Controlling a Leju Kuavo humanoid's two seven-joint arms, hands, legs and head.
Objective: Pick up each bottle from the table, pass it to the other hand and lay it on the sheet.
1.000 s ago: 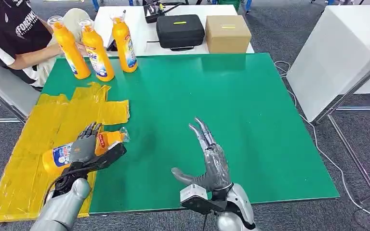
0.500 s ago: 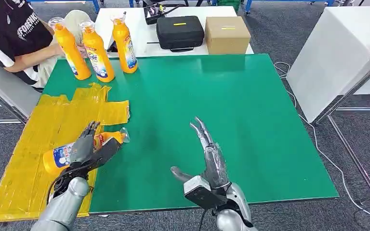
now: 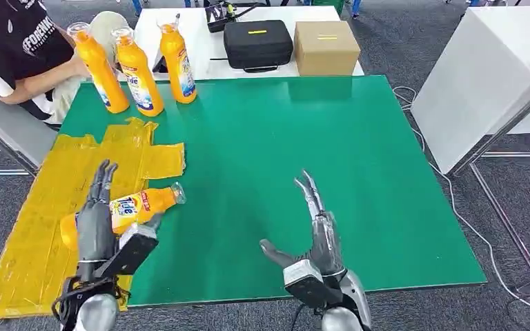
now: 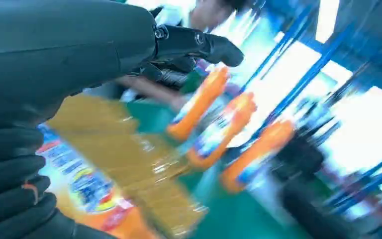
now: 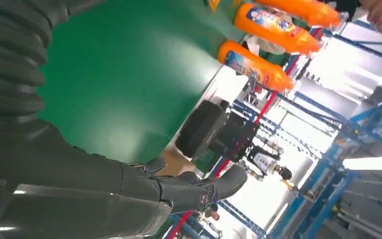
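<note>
An orange bottle (image 3: 132, 205) lies on its side on the yellow sheet (image 3: 38, 200), its clear cap end reaching onto the green table (image 3: 303, 138). My left hand (image 3: 96, 222) hovers over the bottle's base end with fingers stretched straight, holding nothing. In the left wrist view the lying bottle (image 4: 87, 191) shows close under that hand (image 4: 54, 59). My right hand (image 3: 316, 238) stands open above the green table near its front edge, fingers pointing away from me. Three more orange bottles (image 3: 138, 72) stand upright at the far left corner; the right wrist view shows all three of these bottles (image 5: 254, 64).
A person in a dark shirt (image 3: 14, 48) sits at the far left beside the standing bottles. Behind the green table, a white table carries a black case (image 3: 257, 43) and a cardboard box (image 3: 326, 47). Another white table (image 3: 483, 76) stands to the right.
My left hand has risen higher above the bottle and turned, its fingers still open; the bottle still lies on the sheet. My right hand has shifted a little to the right.
</note>
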